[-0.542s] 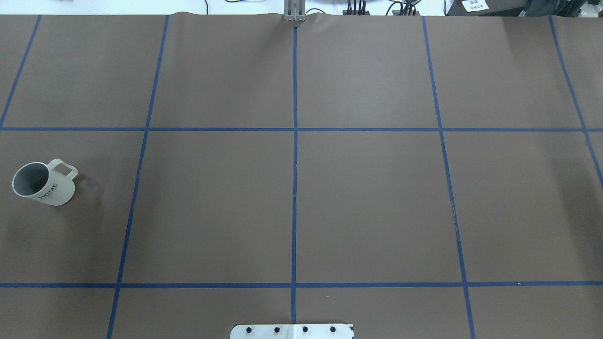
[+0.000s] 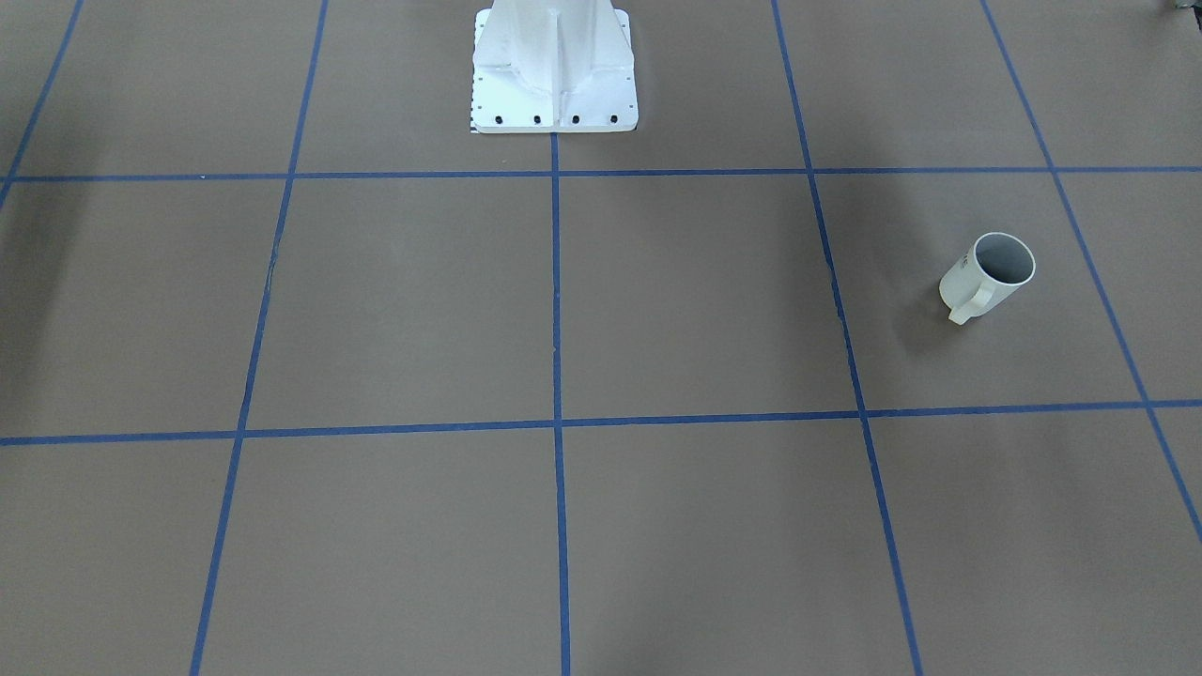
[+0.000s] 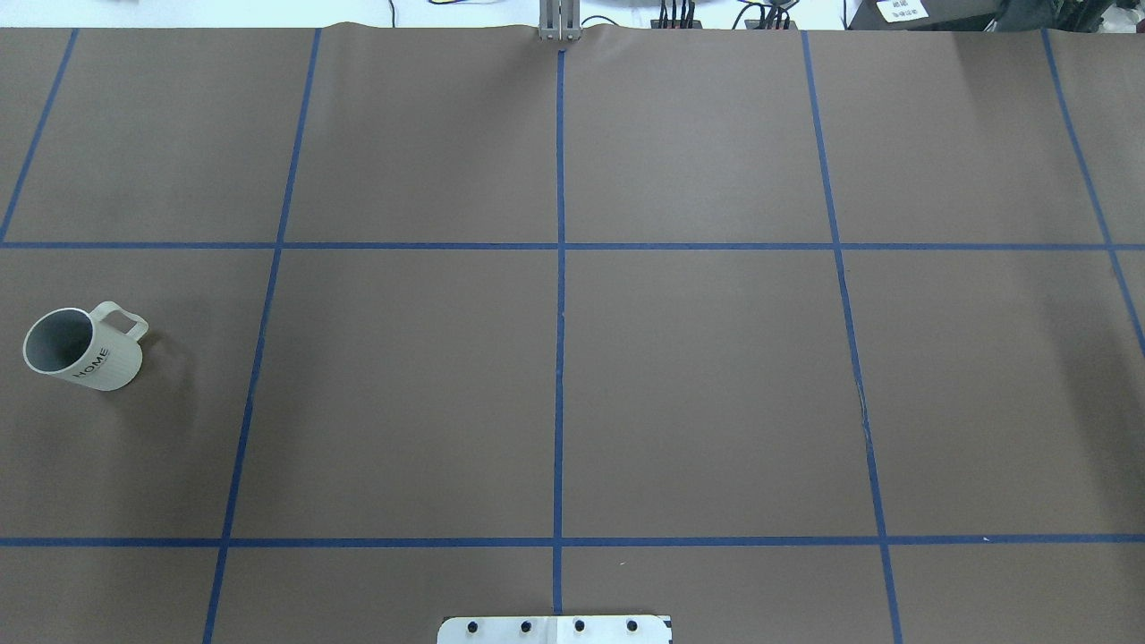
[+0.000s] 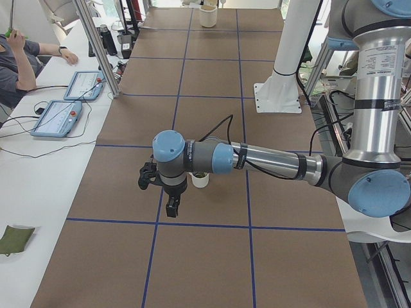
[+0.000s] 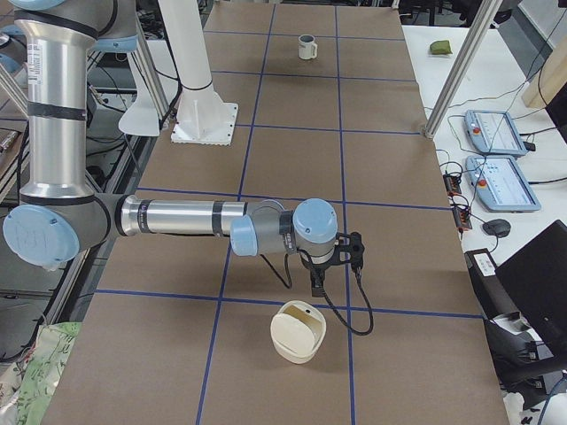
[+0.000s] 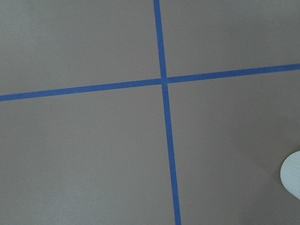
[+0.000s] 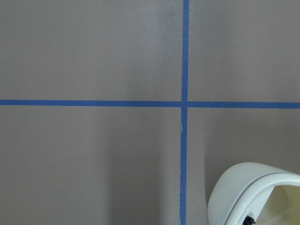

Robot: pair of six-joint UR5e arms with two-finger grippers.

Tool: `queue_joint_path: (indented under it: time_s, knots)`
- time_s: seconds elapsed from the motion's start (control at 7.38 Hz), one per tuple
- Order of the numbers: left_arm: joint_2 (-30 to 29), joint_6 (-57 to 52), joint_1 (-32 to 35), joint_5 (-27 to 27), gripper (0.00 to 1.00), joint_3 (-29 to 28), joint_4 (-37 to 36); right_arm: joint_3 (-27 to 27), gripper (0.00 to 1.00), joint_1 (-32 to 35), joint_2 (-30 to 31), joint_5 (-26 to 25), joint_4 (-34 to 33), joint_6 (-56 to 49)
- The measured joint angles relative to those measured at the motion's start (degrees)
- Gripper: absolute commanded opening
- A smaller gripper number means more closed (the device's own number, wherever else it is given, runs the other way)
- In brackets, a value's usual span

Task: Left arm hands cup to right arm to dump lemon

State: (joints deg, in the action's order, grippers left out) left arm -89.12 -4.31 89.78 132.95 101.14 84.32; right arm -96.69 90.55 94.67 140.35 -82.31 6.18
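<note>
Cup stands upright, far left on the surface. An off-centre pinch by the left claw could topple it. Spread or pressed together, I cannot tell.

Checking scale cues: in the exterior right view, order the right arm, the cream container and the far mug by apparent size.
1. right arm
2. cream container
3. mug; farthest from the camera, so true size unsure.

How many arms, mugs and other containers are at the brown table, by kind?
Arms: 2 (left arm, right arm)
Mugs: 1 (mug)
Other containers: 1 (white container)
Total: 4
</note>
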Motion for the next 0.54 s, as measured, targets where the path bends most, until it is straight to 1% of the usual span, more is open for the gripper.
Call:
queue_joint_path:
  time_s: [0.14,0.41,0.54]
  knots:
    - [-0.09,-0.03,-0.06,-0.11,1.0,0.77,0.97,-1.41,1.0,-0.01,-0.41,-0.06,0.14,0.23]
    - [-0.5,0.2,-0.74,0.13,1.0,1.38,3.36,-6.41,1.0,-0.22,-0.54,-0.17,0.34,0.53]
    - [-0.91,2.06,-2.68,0.16,1.0,1.38,4.23,-7.55,1.0,-0.94,-0.71,-0.14,0.41,0.81]
